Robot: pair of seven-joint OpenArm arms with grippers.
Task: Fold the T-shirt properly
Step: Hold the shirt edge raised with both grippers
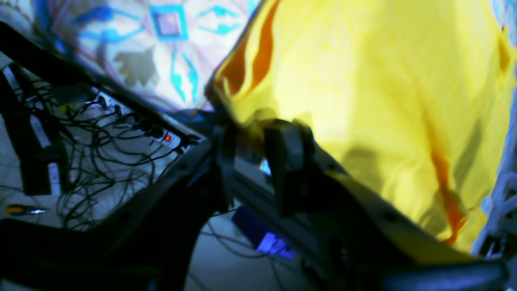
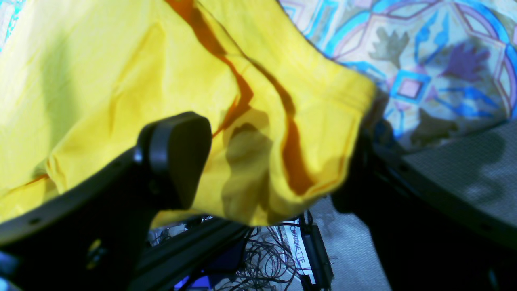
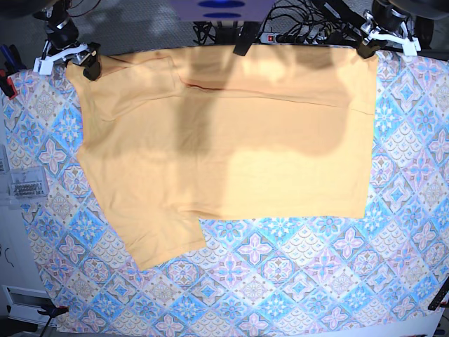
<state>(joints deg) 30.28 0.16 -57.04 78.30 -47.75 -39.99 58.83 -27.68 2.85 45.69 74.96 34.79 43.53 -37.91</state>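
Note:
The yellow-orange T-shirt (image 3: 231, 140) lies flat on the tile-patterned cloth (image 3: 280, 281), its far edge along the table's back edge and one sleeve pointing toward the near left. My right gripper (image 3: 90, 67) is at the shirt's far left corner. In the right wrist view, the right gripper (image 2: 272, 133) is open with its fingers (image 2: 177, 153) spread wide, and the loose shirt corner (image 2: 250, 133) droops between them. My left gripper (image 3: 365, 45) is at the far right corner. In the left wrist view, the left gripper (image 1: 256, 133) is open with a gap between its fingers (image 1: 288, 161), beside the shirt's hem (image 1: 363, 81).
Beyond the back edge are a power strip (image 1: 165, 138) and tangled cables (image 3: 295, 28). A black clamp (image 3: 243, 41) sits on the back edge near the middle. A clear box of small parts (image 3: 24, 186) rests off the table's left side.

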